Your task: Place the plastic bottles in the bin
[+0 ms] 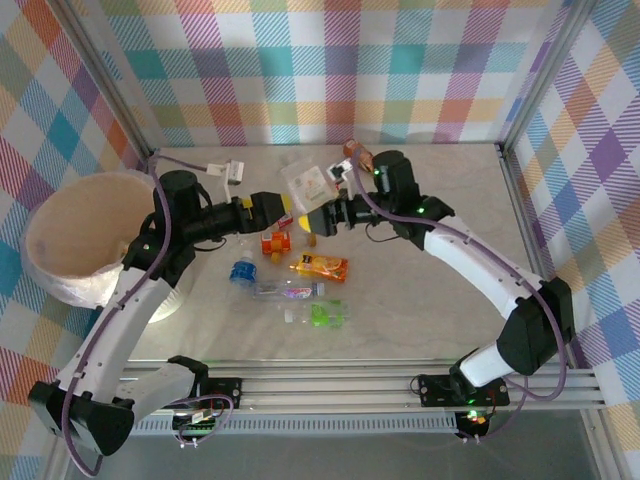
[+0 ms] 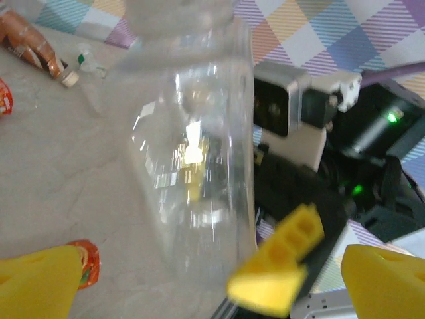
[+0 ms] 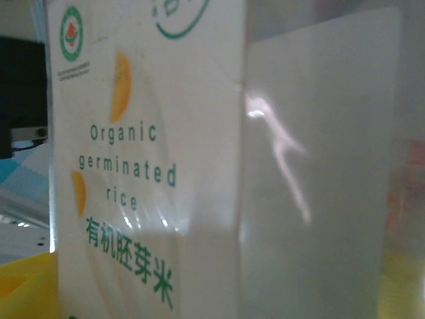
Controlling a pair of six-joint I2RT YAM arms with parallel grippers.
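Plastic bottles (image 1: 288, 290) lie loose on the marble desk (image 1: 450, 190) between my two arms: an orange-labelled bottle (image 1: 320, 267), a small orange bottle (image 1: 275, 243), a blue-capped bottle (image 1: 241, 271) and a green bottle (image 1: 325, 316), with a brown bottle (image 1: 353, 151) near the far edge. My right tool (image 1: 320, 217) holds a clear square bottle (image 1: 306, 181) above the desk, its jaws set wide around the body. In the right wrist view the white label (image 3: 133, 166) on it reads "Organic germinated rice". My left tool (image 1: 272, 210) faces it from just beside, its yellow fingers (image 2: 40, 282) spread as wide as they go and gripping nothing. In the left wrist view the clear bottle stands just ahead of those fingers, with one yellow finger of the right tool beside its lower part. The bin (image 1: 90, 225), round and white with a pale peach inside, stands at the left side of the desk, well apart from the held bottle.
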